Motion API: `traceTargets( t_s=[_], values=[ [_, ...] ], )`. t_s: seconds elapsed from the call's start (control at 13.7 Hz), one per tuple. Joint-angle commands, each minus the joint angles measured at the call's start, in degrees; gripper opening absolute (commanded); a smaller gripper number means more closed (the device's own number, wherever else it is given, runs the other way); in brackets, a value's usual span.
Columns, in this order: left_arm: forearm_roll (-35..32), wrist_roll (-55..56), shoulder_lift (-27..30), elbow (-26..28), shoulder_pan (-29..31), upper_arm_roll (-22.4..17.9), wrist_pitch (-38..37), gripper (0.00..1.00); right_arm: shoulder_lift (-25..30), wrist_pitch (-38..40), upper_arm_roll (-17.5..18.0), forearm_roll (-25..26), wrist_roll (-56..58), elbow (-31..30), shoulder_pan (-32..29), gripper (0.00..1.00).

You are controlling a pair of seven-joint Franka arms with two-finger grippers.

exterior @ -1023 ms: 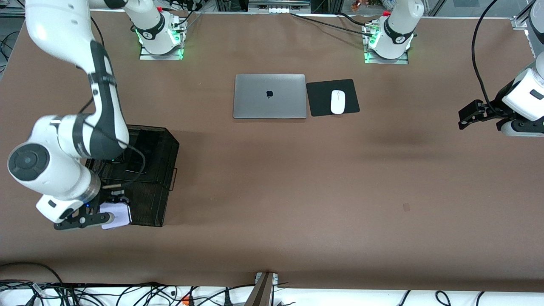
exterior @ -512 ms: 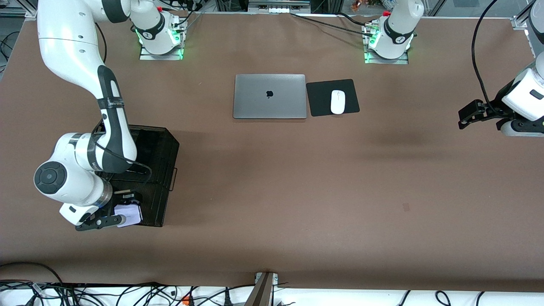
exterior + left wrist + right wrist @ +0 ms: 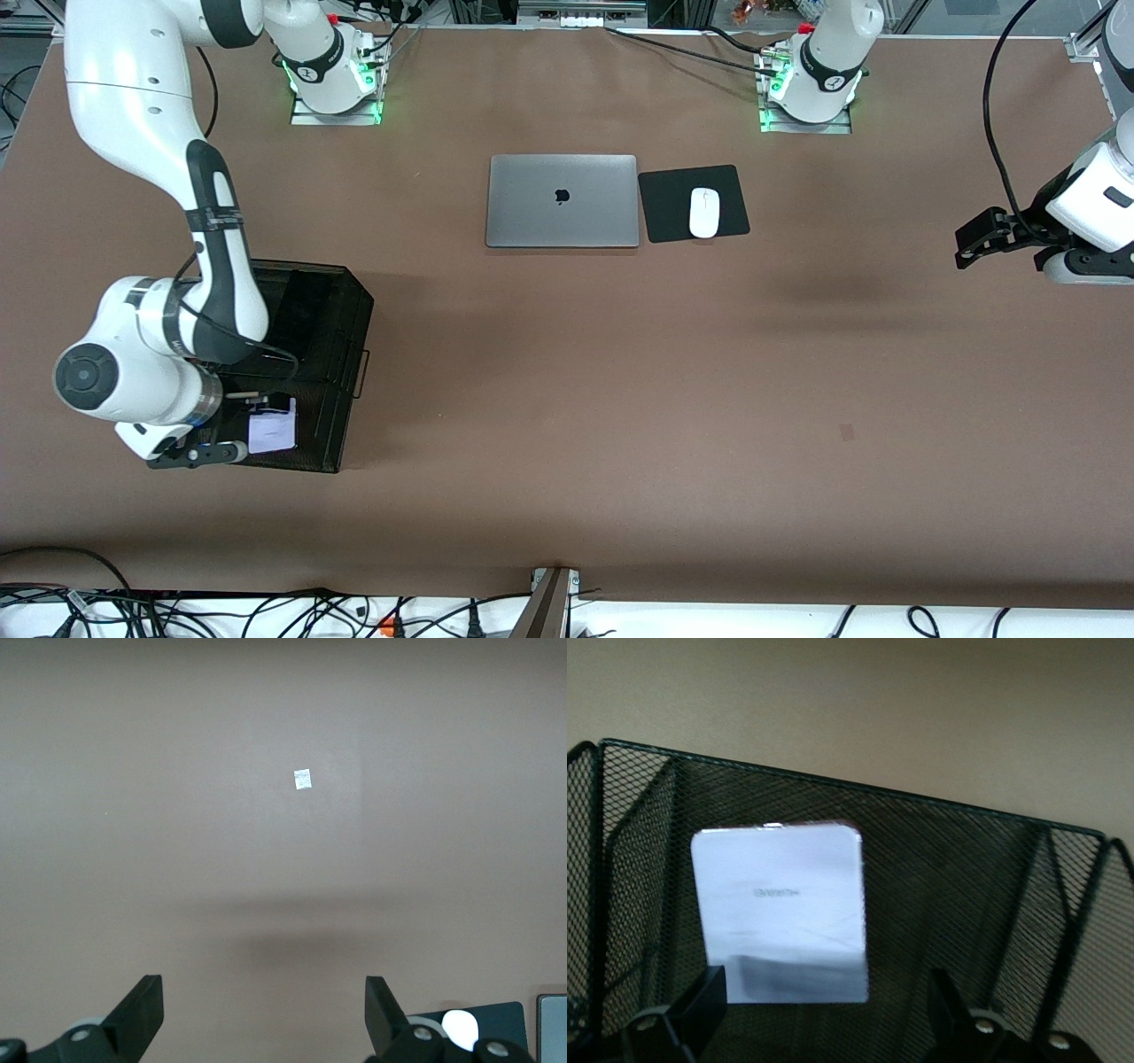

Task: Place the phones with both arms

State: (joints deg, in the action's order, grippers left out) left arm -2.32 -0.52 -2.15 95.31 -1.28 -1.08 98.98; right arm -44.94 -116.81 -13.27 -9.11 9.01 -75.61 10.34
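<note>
Now on the brown worktop (image 3: 567,390) we see the black mesh organizer (image 3: 341,354) at the right arm's end, with the white phone (image 3: 272,431) leaning in its compartment nearest the front camera. Our right hand (image 3: 252,416) sits over that compartment with its fingers spread, off the phone, while our left hand (image 3: 979,239) waits spread above bare worktop at the left arm's end.
</note>
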Motion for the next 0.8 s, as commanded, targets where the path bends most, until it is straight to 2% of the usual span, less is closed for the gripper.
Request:
traceTargets(
  t_s=[0.0,0.29,0.51,0.66,0.73],
  values=[
    [0.74,-1.24,-0.75,-1.89,0.57,0.46,-1.42,1.00,5.89,6.75,0.44,-0.21,-0.13,-0.59,-0.76,1.00],
    [0.74,-1.24,-0.75,-1.89,0.57,0.46,-1.68,1.00,14.42,16.43,-1.31,0.58,-0.22,-0.59,-0.68,1.00],
    [0.74,-1.16,-0.75,-1.89,0.57,0.46,-1.68,1.00,20.57,22.66,-1.41,3.82,-0.92,-1.29,-0.33,1.00],
    [0.65,-1.15,-0.75,-1.89,0.49,0.46,-1.77,1.00,24.88,24.87,-1.41,5.23,-1.10,-3.57,0.03,1.00],
    [0.65,-1.15,-0.75,-1.89,0.49,0.46,-1.77,1.00,28.47,24.44,-1.32,6.28,-1.71,-7.24,0.03,1.00]
  ],
)
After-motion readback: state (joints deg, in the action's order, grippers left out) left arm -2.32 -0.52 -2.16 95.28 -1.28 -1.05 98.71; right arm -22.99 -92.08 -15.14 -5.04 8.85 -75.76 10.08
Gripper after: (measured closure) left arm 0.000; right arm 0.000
